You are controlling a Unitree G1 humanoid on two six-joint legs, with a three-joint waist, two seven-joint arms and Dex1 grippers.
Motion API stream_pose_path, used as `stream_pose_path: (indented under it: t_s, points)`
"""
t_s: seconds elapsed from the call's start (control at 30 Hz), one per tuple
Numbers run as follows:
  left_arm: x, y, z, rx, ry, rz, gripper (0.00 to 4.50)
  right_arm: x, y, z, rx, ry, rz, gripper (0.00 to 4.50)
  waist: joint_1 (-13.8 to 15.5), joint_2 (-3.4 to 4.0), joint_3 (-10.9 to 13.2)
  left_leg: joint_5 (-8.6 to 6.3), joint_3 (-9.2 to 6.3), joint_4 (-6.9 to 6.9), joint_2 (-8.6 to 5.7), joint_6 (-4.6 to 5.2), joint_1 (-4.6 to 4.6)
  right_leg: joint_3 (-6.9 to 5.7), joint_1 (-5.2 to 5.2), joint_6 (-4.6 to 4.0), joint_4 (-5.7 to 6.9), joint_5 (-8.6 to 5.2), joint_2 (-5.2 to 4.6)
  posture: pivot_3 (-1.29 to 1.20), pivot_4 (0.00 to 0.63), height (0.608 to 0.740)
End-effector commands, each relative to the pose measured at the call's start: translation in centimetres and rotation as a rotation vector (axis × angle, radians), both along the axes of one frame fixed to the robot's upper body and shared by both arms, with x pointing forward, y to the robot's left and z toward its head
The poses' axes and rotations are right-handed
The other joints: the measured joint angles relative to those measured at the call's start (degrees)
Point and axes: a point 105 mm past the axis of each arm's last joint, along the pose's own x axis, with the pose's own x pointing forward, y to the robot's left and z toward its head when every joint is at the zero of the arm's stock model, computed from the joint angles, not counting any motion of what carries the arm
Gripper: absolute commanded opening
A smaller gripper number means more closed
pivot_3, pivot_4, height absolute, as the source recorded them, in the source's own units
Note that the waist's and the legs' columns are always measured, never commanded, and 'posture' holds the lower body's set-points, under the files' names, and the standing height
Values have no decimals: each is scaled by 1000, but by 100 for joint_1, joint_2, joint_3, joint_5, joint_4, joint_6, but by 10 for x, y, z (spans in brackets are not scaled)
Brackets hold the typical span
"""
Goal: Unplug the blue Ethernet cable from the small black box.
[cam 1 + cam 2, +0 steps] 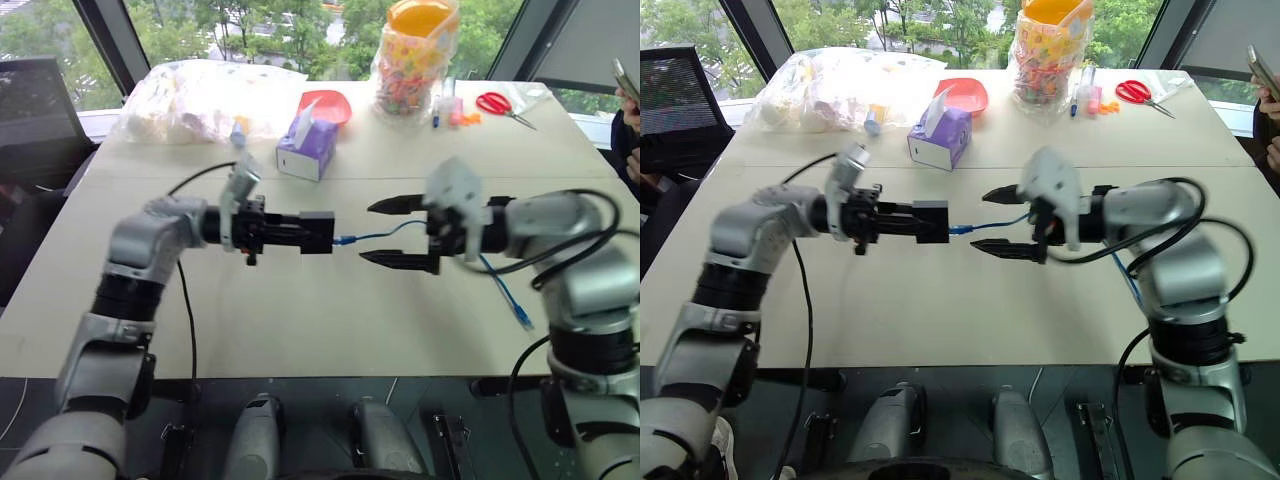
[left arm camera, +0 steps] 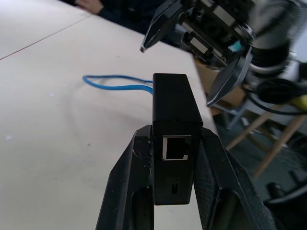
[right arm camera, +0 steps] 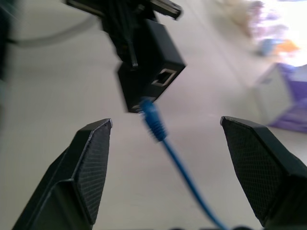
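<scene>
My left gripper (image 1: 290, 232) is shut on the small black box (image 1: 317, 232) and holds it level above the table, its end facing right. The blue Ethernet cable (image 1: 368, 238) runs from that end, and its plug meets the box's edge (image 3: 149, 111). I cannot tell whether the plug sits in a port. One port on the box (image 2: 176, 147) is empty. My right gripper (image 1: 387, 233) is open just right of the box, and the cable passes loose between its fingers (image 3: 91, 158). The cable's far end lies on the table (image 1: 512, 300).
At the back of the table (image 1: 300, 320) stand a purple tissue box (image 1: 308, 148), a red bowl (image 1: 330, 103), a jar of coloured pieces (image 1: 415, 60), red scissors (image 1: 497, 103) and a plastic bag (image 1: 200, 95). A person's hand holds a phone at the right edge (image 1: 628, 85).
</scene>
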Motion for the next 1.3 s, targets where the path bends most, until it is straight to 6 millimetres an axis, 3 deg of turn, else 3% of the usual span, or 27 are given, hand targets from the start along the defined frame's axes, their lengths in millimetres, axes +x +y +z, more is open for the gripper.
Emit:
stream_pose_path:
  t_s: [0.03,0.27,0.37,0.97,1.07,1.17,1.3]
  points:
    - [-7,-4,22,-47,-33,-67,511,-5,8,11,103,72,33,3799,-4,0,0,0,0,-1,0,0,0,0,0,-1,0,-1,0,0,150,735]
    - [-16,-10,29,-46,-52,-109,511,-5,18,10,151,140,36,3799,-9,0,0,0,-3,1,-1,1,-30,0,-29,4,1,1,3,0,150,735]
    - [-18,-12,29,-44,-58,-113,511,-2,18,8,144,148,22,2536,-9,1,0,0,-3,0,-1,1,-30,0,-29,4,1,1,3,0,150,735]
    - [-25,-13,25,-23,-85,-121,511,-3,21,0,122,204,28,2536,-9,0,0,0,-5,2,-1,1,-30,-1,-29,4,1,1,4,0,150,735]
    - [-26,-13,24,-14,-90,-122,511,-2,20,-1,119,203,26,1626,-10,0,0,0,-6,3,-1,1,-30,-1,-29,4,2,1,5,0,150,735]
    - [-26,-13,22,-7,-94,-124,511,-2,20,-2,113,203,27,146,-9,0,0,0,-6,3,-1,1,-30,-1,-29,4,2,1,5,0,150,735]
    - [-25,-13,23,-8,-97,-120,511,-3,20,-2,106,203,32,55,-10,0,0,0,-6,3,-1,1,-30,-1,-29,4,1,1,5,0,150,735]
